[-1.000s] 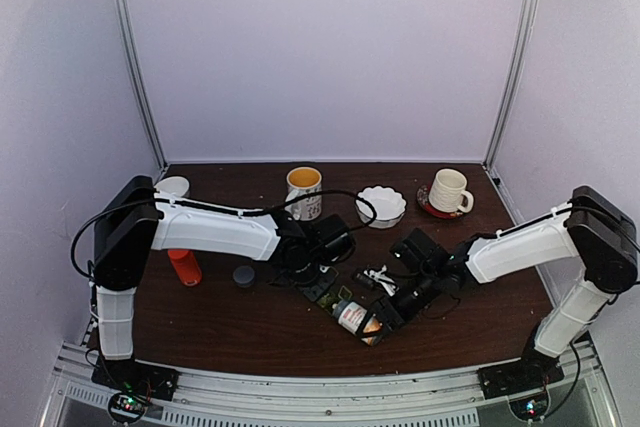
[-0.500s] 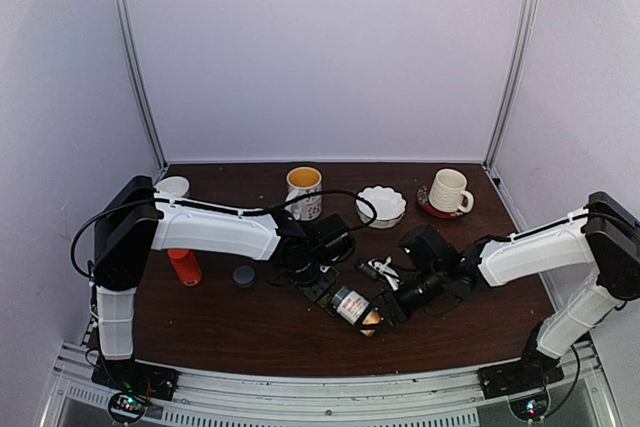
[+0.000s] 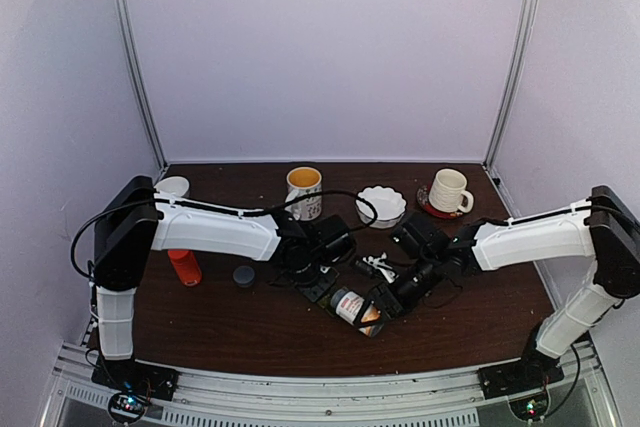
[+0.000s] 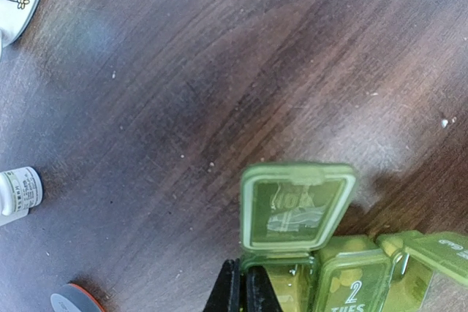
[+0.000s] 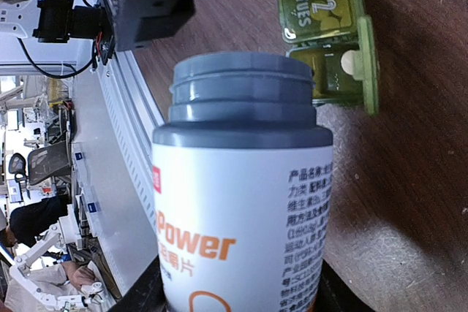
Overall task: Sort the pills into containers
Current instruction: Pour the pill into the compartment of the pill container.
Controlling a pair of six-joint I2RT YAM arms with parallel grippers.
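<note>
- While clamped in the right gripper, the white bottle sits uncapped, neck just beside the pill box.
- Pill box: green, mid-table, two lids raised.
- Left gripper: fingers pinched on the box's wall.

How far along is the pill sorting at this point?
Done: the bottle is uncapped, two pill box lids stand open, and one white pill lies in an open compartment. In hand: the right hand holds the bottle tipped toward the box while the left hand pinches the box's edge. Left: probably dispensing more pills into the compartments.
</note>
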